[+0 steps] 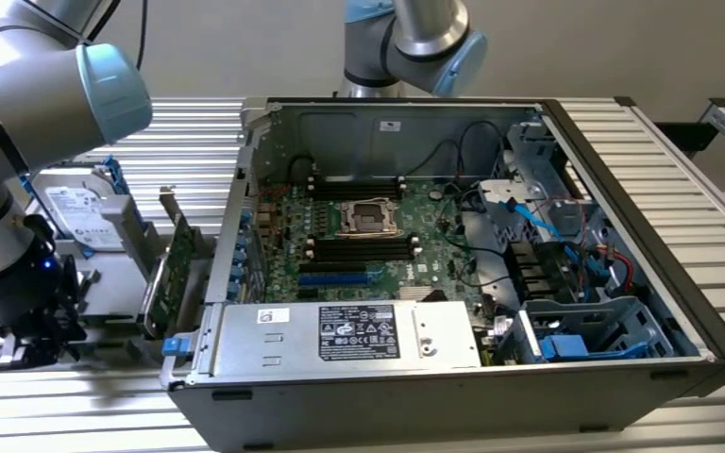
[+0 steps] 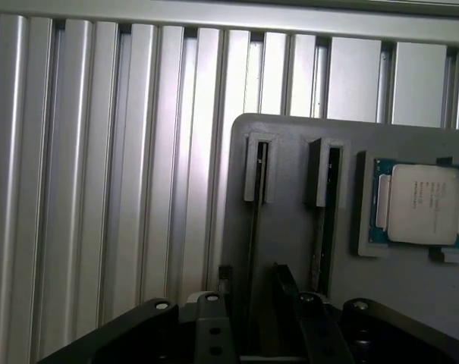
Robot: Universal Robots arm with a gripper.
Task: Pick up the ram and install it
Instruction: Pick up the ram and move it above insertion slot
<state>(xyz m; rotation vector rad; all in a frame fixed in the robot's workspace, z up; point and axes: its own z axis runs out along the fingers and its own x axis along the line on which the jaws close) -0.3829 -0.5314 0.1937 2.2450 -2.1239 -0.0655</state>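
We're barely getting started: tool [image 2: 252, 299] hanging wide over what looks like the ram [image 2: 255, 227] in its holder [image 2: 290, 189] at the case's [image 1: 400, 406] 9 o'clock, memory slots [image 1: 360, 247] sitting empty.

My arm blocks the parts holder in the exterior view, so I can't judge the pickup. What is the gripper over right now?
Observer: In the wrist view, the gripper is over a grey holder plate that has two narrow slots.
Operator: Is the ram in one of them?
Observer: A thin dark strip stands edge-on in the nearer slot. It is probably the ram, though I can't make out its chips or label.
Operator: Anything else on that plate?
Observer: A CPU lies flat in a pocket beyond the other slot.
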